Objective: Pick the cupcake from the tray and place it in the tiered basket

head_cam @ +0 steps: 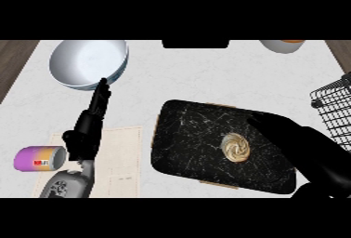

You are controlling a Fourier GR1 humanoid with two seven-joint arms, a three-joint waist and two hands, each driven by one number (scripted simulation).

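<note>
Head view, contents listed from the hands outward. Right hand (302,146): black, entering from the lower right corner, lying over the right part of the tray, fingers extended and relaxed toward the upper left, holding nothing; its fingertips sit just beside the cupcake without visibly closing on it. Cupcake (235,147): round, tan with a swirled top, standing on the tray right of its centre. Tray (192,139): dark, marbled, rectangular with rounded corners, slightly rotated, occupying the middle right of the counter; a thin tan edge shows beneath its borders. Tiered basket (332,109): black wire mesh, cut off by the right edge of the view, just beyond the tray's upper right corner. Left hand (87,130): black, on a grey forearm rising from the lower left, fingers straight and pointing up the view, empty; fingertips reach the rim of the bowl. Bowl (89,62): large, pale blue-white, upper left. Can (40,159): purple and orange, lying on its side at the left, next to the left wrist. Paper sheet (123,158): pale, flat on the counter under the left forearm. Counter (205,74): light, marbled. Cup (281,45): pale, partly cut off, at the top right.
</note>
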